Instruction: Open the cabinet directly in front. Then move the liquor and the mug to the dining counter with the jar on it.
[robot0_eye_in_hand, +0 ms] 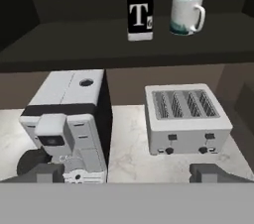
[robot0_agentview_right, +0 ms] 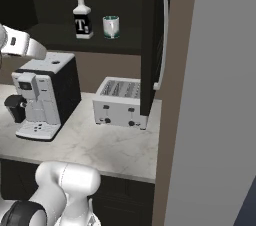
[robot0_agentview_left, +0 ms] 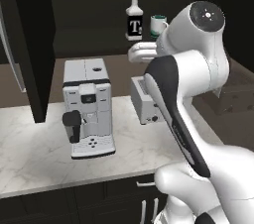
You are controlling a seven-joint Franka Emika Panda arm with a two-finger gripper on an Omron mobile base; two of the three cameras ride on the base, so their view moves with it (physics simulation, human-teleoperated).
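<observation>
Facing the open cabinet (robot0_agentview_right: 150, 30) now, doors swung wide, and there on its shelf (robot0_eye_in_hand: 74, 44) stand the two prizes: the liquor (robot0_eye_in_hand: 139, 7), a slim bottle with a black label, upright, and just beside it, on its right in the hand view, the mug (robot0_eye_in_hand: 186, 15), handle turned away from the bottle. The two look apart, not touching. Down on the marble bench (robot0_agentview_left: 34, 153) sit a coffee machine (robot0_agentview_left: 88, 106) and a toaster (robot0_agentview_right: 120, 102), both below the shelf and neither of them part of the job. The fingers (robot0_eye_in_hand: 129, 172) are spread wide with nothing between them, tips just peeking up at the bottom of the hand view. Here's the relation that matters: the liquor lies up and ahead of the fingers, close to centre line, its long axis vertical (a sideways pinch on the body looks the natural grip). The mug sits off toward the right of that line, so the bottle seems the nearer pick. My read is that the door step is done and the reach upward to the shelf is next, with care needed not to knock the mug.
</observation>
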